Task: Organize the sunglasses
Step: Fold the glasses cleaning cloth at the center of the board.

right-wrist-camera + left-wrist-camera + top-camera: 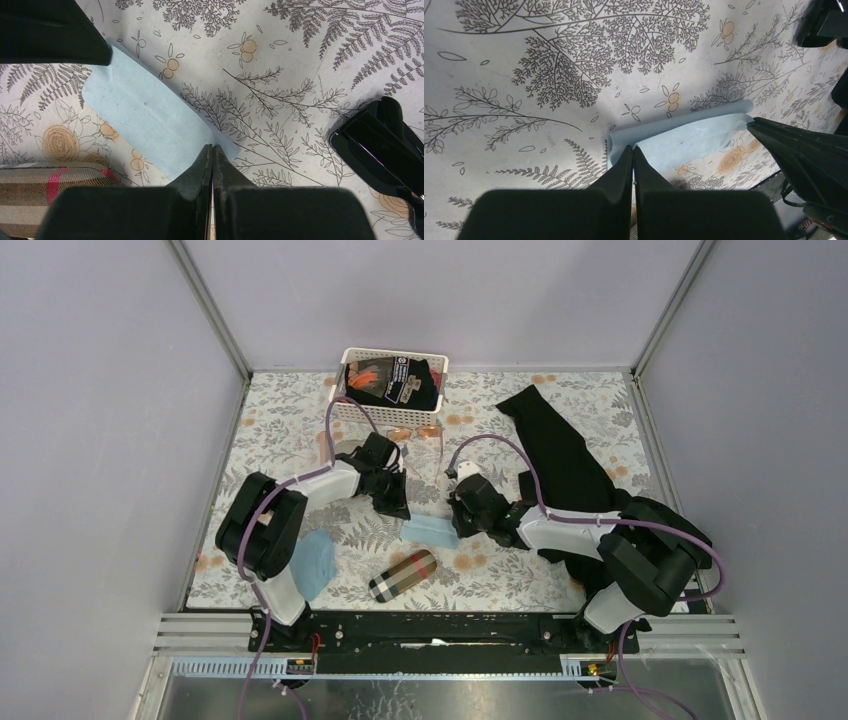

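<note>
Both jaws pinch a blue cloth (428, 530) near the plaid case (402, 575).

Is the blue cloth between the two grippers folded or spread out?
Folded: the blue cloth is a narrow strip, doubled over along one edge.

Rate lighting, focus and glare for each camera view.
Top external: even, soft light, the floral table cover sharp, with only faint shadows. Left wrist: the print and the light-blue cloth are crisp, the shut left fingers a dark mass with little detail. Right wrist: the print is crisp, a thin bright streak lies on the black sunglasses, and the right fingers are underexposed.
</note>
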Available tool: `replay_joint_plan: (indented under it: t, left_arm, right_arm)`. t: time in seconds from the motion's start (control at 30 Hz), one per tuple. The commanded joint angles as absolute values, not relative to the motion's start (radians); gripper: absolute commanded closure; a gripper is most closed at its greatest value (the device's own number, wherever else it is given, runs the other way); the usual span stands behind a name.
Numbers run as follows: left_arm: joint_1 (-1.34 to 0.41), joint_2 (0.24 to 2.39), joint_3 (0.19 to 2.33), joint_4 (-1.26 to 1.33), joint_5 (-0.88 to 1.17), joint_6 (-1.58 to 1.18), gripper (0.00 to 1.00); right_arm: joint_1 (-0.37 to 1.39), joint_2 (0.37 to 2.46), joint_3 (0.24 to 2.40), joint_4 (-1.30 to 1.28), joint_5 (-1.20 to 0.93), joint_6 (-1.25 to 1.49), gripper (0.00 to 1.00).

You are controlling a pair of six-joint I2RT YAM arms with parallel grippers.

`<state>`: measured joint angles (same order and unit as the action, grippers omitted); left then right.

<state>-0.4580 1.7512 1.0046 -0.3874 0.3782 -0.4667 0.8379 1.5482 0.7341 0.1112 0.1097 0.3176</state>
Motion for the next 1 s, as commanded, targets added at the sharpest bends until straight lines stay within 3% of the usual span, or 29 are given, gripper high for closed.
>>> replay_joint_plan:
  t: [0.0, 0.07, 0.2, 0.4, 0.97]
  left_arm:
    - [-0.458, 1.699, 0.983, -0.346, 0.373, -0.472, 0.9]
    - [-0.459, 1.681, 0.979, -0.352, 0.366, -0.475, 0.74]
    - [-0.459, 1.626, 0.974, -0.373, 0.364, -0.476, 0.62]
    - [-0.459, 1.566, 0.965, -0.397, 0.364, -0.472, 0.61]
    - [-0.459, 1.627, 1.036, -0.389, 0.406, -0.488, 0.61]
  right_arm:
    - [0.845, 1.516, 0.737, 0.136, 0.08, 0.316, 1.0]
    - [0.844, 1.507, 0.736, 0.133, 0.064, 0.316, 0.89]
    - [0.846, 1.474, 0.723, 0.13, 0.003, 0.306, 0.83]
    - [0.846, 1.495, 0.729, 0.052, -0.119, 0.273, 0.83]
    - [0.847, 1.525, 0.725, 0.014, -0.133, 0.248, 0.82]
